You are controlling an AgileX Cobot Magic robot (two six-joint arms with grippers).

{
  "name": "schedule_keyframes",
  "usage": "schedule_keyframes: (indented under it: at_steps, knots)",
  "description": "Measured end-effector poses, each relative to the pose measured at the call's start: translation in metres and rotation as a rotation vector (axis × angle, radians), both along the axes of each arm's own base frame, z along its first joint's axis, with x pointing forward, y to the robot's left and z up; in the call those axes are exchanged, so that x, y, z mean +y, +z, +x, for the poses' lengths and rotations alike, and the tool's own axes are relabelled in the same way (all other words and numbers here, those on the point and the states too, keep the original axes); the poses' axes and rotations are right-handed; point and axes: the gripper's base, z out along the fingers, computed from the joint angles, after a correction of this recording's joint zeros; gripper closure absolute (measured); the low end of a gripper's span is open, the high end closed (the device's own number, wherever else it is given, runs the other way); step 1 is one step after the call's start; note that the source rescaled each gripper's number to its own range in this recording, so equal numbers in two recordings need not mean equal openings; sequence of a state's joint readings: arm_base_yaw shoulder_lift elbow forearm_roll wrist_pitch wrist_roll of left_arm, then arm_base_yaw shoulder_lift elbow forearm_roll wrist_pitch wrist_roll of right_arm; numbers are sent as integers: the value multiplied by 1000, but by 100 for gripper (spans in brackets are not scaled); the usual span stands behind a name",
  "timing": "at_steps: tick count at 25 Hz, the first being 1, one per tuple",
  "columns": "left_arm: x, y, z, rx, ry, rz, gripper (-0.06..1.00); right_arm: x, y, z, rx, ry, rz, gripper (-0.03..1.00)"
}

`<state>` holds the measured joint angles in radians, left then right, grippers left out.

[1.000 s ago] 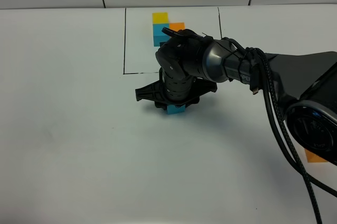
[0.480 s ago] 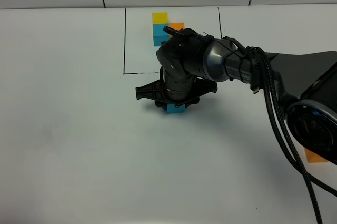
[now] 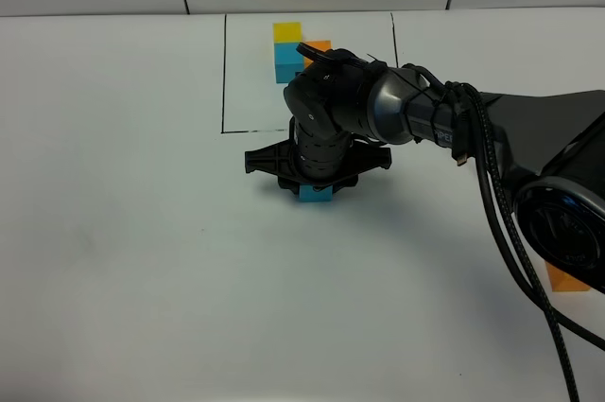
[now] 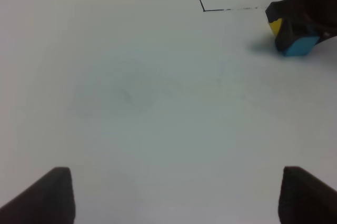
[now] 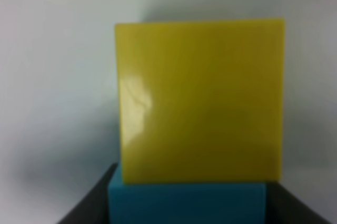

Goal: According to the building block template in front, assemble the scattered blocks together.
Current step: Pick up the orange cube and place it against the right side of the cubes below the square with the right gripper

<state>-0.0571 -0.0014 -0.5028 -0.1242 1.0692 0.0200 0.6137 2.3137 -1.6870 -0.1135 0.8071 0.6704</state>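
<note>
Two matte cubes touch, yellow cube (image 5: 200,100) against sky-blue cube (image 5: 187,203); right jaws clamp the latter; left jaws gape empty.

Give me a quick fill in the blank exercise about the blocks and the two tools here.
1. The right tool is shut on the loose sky-blue matte cube; the loose cube against it is ____.
2. The left tool is ____, with nothing between its fingers.
3. The loose orange matte cube lies near the high view's ____ edge.
4. The thin black drawn outline frames ____ joined cubes.
Missing: yellow; open; right; three.
</note>
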Motion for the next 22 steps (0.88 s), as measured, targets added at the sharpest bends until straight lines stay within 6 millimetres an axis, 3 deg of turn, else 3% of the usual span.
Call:
schedule_keyframes:
  at_steps: [6,18,22]
  knots:
    - [0,0,0,0,0,0,28,1,0,1,-7,-5,16,79]
    - [0,0,0,0,0,0,28,4,10,1,-35,41,50,18]
    - [0,0,0,0,0,0,28,0,18,-6,-3,66,21,12]
